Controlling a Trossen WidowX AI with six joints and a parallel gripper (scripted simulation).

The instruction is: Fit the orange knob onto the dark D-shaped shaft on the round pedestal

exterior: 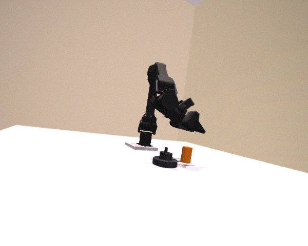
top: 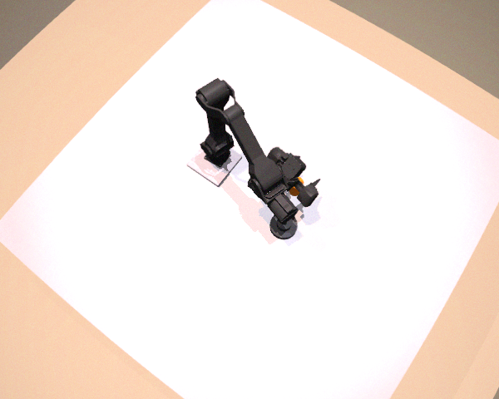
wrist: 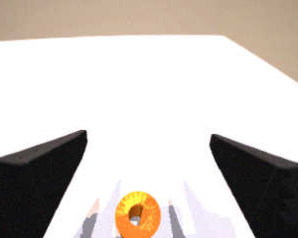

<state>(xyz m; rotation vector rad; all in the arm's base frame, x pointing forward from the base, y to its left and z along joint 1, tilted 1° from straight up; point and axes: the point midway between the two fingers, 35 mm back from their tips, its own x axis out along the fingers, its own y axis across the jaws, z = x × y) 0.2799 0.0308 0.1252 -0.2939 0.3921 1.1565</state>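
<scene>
The orange knob (top: 294, 190) (exterior: 186, 155) (wrist: 152, 214) stands upright on the table beside the round pedestal (top: 283, 233) (exterior: 165, 162). The wrist view looks down on its top and open hole; I cannot tell the hole's flat side for certain. The dark shaft (exterior: 166, 149) stands bare on the pedestal in the exterior view; the arm partly covers the pedestal in the top view. My gripper (wrist: 150, 138) is wide open and empty, tilted down, above the knob and apart from it. The knob shows low between the fingers in the wrist view. The shaft's flat side is not visible.
The arm's base plate (top: 218, 179) (exterior: 146, 148) lies behind the pedestal and knob in the exterior view. The arm reaches from it over the white table top (top: 155, 278) (exterior: 122, 206). Shadows fall around the pedestal and knob.
</scene>
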